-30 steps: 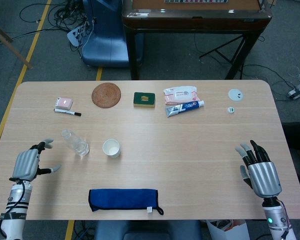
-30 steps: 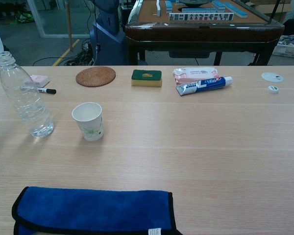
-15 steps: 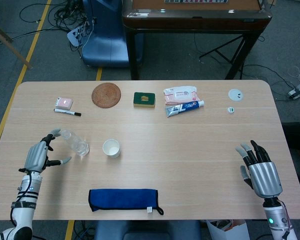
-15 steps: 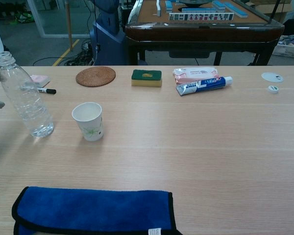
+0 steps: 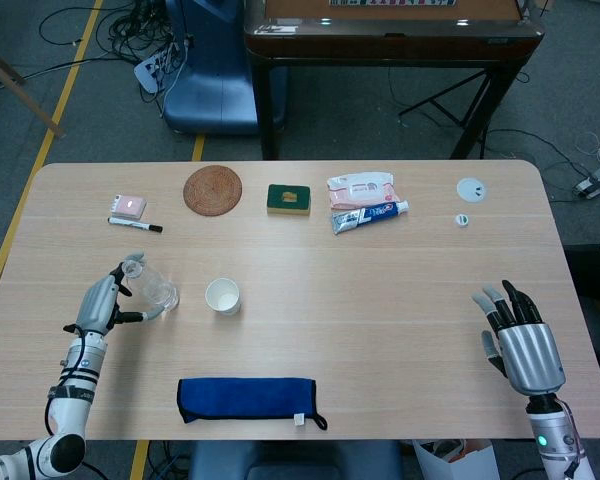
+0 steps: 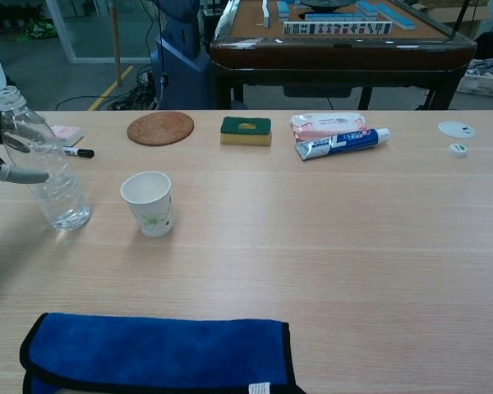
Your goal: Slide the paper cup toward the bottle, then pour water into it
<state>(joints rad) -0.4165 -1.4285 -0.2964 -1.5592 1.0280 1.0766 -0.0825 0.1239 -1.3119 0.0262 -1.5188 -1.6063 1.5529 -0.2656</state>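
A clear uncapped water bottle (image 5: 152, 285) (image 6: 46, 168) stands upright on the table's left side, with a little water at its bottom. A white paper cup (image 5: 222, 296) (image 6: 148, 203) stands just to its right, apart from it. My left hand (image 5: 104, 303) (image 6: 0, 156) is right beside the bottle on its left, fingers spread and reaching around it; whether they touch it I cannot tell. My right hand (image 5: 520, 340) hovers open near the table's front right edge, far from both objects; the chest view does not show it.
A blue cloth (image 5: 247, 398) (image 6: 156, 355) lies at the front edge. Along the far side sit a pink pad with a marker (image 5: 133, 224), a woven coaster (image 5: 212, 189), a green sponge (image 5: 288, 199), a wipes pack (image 5: 360, 185), a tube (image 5: 370, 215) and a white lid (image 5: 470, 189).
My left hand has travelled right and forward from the table's left edge up to the bottle, its fingers now spread around it. The right hand, cup and bottle have not moved.
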